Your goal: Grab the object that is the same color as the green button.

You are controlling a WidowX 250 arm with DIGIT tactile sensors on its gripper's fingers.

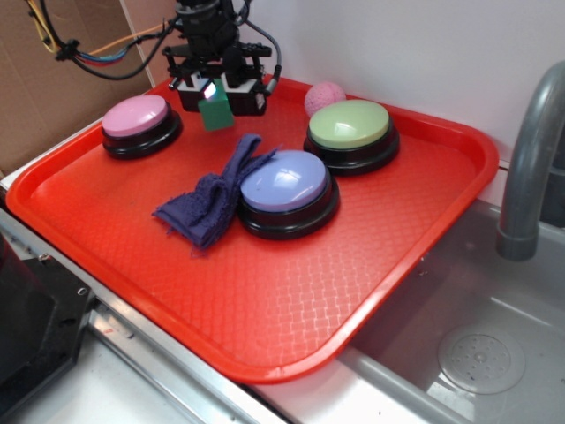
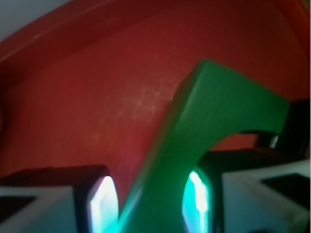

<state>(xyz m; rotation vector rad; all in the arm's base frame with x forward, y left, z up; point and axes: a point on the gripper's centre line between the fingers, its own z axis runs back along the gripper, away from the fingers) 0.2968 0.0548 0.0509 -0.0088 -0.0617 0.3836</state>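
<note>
Far left of the exterior view: brown cardboard backdrop, with a bundle of coloured cables (image 1: 88, 55) looping across it toward the arm. Below, a red tray (image 1: 265, 327) with a raised rim and diamond texture, filling most of the counter.

At the tray's back-left corner: a pink button (image 1: 137, 117), dome on a black base. Just right of it, at the back rim, the gripper (image 1: 214, 97), black body with white-faced fingers (image 1: 190, 87), pointing down at the tray. Between the fingers: the green block (image 1: 215, 113), small and dark green, tilted, its lower end hanging below the fingertips. Whether lifted clear of the tray or resting on it, cannot tell from this angle.

Wrist view, left to right: red tray floor (image 2: 87, 97) and rim behind, left fingertip pad (image 2: 102, 204) glowing pale at the lower edge, then the green block (image 2: 194, 131) rising diagonally across the middle with its rounded notch facing down-right, then the right pad glowing just beside the block's flank. Jaws narrowed on the block; gap visible on the left side, contact on the right not clear through the blur.

Centre of the tray: a crumpled purple cloth (image 1: 207, 208), one end touching a lavender button (image 1: 285, 181). Behind and to the right: the green button (image 1: 350, 124), pale green dome, with a pink ball (image 1: 323, 95) just behind it near the rim.

Far right: a grey faucet (image 1: 530, 159) over a metal sink (image 1: 477, 353).
</note>
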